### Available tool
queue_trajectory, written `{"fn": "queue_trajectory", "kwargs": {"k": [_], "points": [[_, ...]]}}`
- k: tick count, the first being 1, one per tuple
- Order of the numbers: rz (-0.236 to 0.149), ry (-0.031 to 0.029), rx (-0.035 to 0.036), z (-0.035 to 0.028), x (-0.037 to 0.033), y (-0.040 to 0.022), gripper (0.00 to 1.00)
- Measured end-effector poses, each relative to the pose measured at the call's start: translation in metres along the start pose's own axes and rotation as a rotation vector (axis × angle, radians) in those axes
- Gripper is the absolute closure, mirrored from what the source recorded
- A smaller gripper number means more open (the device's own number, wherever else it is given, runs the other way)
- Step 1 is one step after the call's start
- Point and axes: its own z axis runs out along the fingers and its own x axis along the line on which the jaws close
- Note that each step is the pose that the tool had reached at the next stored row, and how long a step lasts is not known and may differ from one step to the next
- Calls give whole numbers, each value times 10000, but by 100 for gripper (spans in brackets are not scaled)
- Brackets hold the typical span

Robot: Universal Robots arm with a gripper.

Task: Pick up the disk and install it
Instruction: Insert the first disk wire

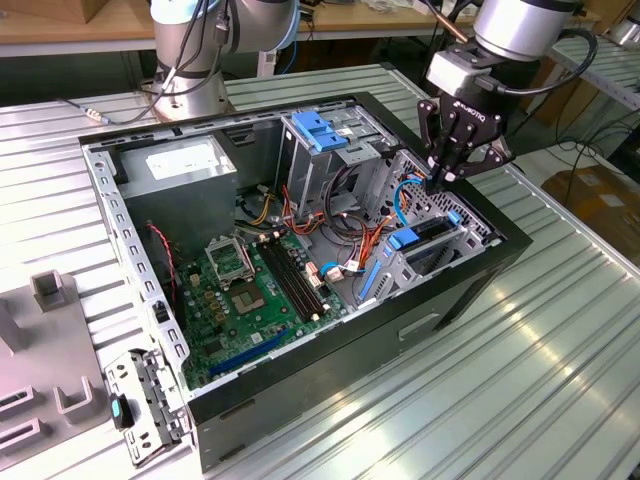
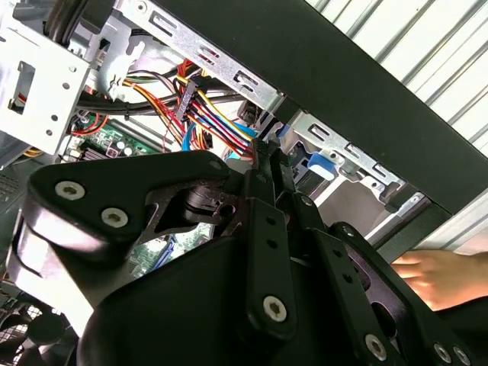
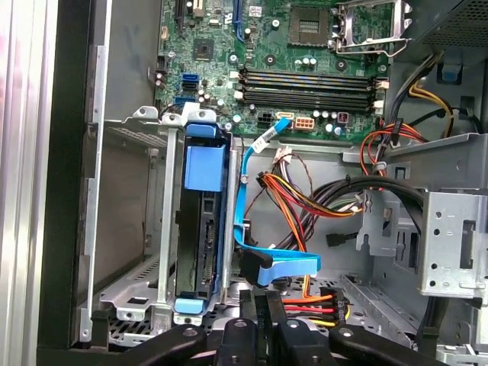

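The disk (image 3: 202, 229) sits edge-on in its bay, centre-left; the gripper (image 1: 442, 180) hovers above, fingers closed on the blue data cable's black connector.

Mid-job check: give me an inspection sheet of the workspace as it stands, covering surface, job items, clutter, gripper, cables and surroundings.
Surface: ribbed metal table, carrying an open computer case.
Job's things: the disk stands on edge in the drive bay, blue rails showing, in the first wrist view.
Clutter: loose metal bracket and grey fixture blocks at the exterior view's left.
Grippers: gripper sits above the drive bay, fingers together, holding the blue cable's black connector.
Cables: blue data cable and coloured power wires lie beside the bay.
Surroundings: a person's hand rests near the case; second robot base behind.
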Motion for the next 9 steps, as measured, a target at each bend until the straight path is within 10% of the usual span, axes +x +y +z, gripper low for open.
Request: {"fn": "queue_trajectory", "kwargs": {"k": [9], "points": [[0, 0, 0, 0, 0, 0, 83]]}}
